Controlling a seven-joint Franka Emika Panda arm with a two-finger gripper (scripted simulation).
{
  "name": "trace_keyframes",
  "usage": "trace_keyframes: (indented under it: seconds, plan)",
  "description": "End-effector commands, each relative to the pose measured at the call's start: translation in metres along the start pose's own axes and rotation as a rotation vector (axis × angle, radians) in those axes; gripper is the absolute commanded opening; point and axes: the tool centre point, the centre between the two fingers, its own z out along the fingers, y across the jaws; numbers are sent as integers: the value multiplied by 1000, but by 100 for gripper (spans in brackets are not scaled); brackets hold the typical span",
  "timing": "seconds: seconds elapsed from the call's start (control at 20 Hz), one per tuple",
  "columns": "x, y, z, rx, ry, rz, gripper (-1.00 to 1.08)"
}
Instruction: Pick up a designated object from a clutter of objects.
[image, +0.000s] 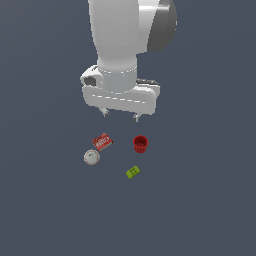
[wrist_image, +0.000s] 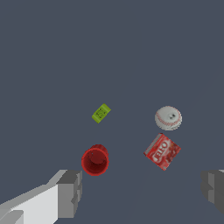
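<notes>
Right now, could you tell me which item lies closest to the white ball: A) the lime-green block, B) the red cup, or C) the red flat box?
C: the red flat box lies right beside the white ball, while the red cup and the lime-green block sit clearly farther off.

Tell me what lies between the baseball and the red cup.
Nothing: bare floor separates the baseball from the red cup; the red box sits beside that line, in the exterior view.

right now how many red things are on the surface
2. The red flat box lies toward the exterior view's left, just above the white ball. The red cup stands upright toward the exterior view's right, above the lime-green block. Nothing appears hidden.
</notes>
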Motion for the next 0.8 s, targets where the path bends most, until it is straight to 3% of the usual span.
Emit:
trace_keyframes:
  seconds: [0.0,0.75]
  plan:
    - [5,7,12,4,-5,75,100]
    - [29,61,98,6,-32,598,100]
